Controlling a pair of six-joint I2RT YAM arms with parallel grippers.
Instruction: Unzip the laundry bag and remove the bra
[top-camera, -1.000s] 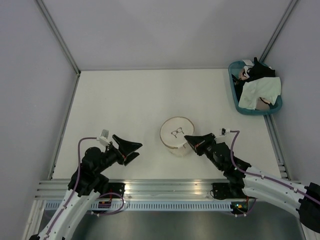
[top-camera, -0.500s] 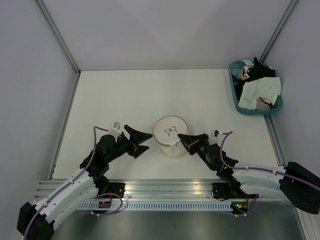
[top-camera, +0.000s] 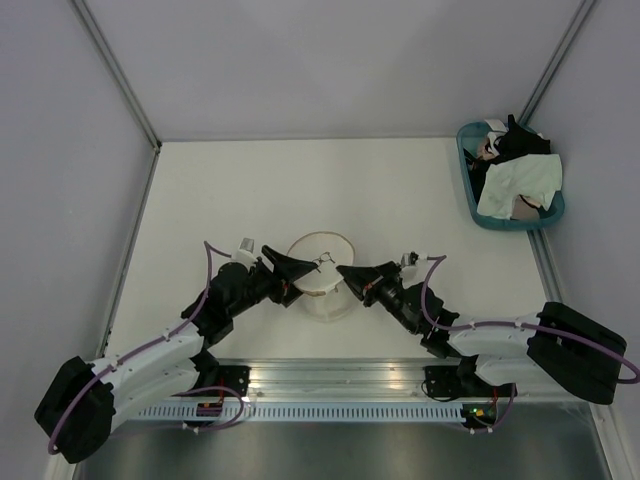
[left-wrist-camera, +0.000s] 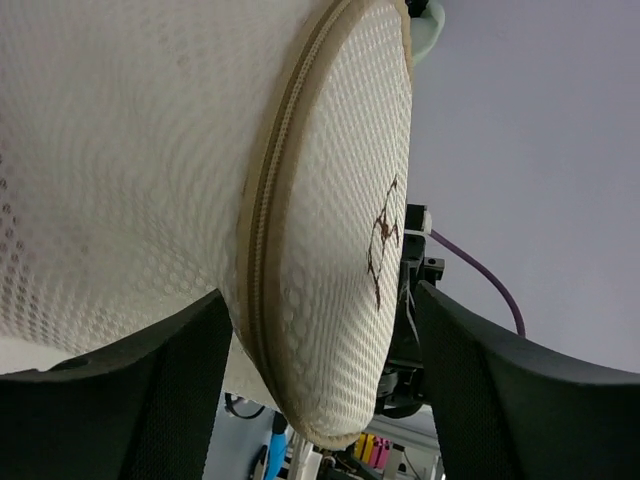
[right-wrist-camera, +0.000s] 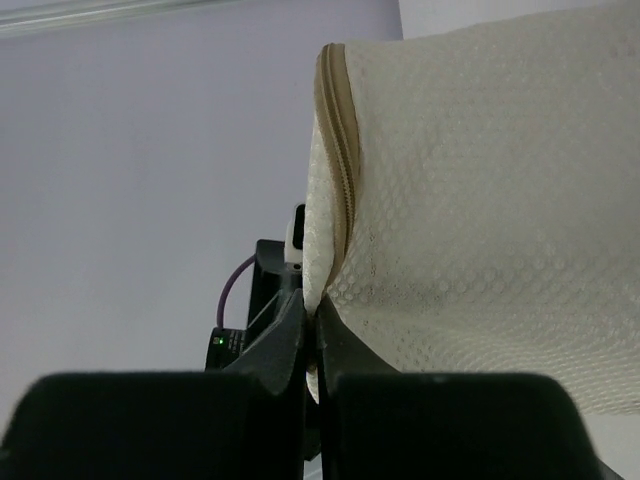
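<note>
Cream mesh of the laundry bag (top-camera: 318, 262), at the near middle of the table (top-camera: 230, 190), is pinched in the tightly shut right claw (right-wrist-camera: 314, 335), while the left claw (left-wrist-camera: 320, 295) gapes wide around the tan zip (left-wrist-camera: 262, 200) and holds nothing. If the left claw grabs soft mesh and misses the zip, the bag could slip free; the bra cannot be seen.

- A teal basket (top-camera: 467, 170) sits at the far right edge of the white tabletop (top-camera: 250, 190).
- A white-and-pale-green cloth (top-camera: 515, 185) and a black garment (top-camera: 520, 140) lie heaped inside it.
</note>
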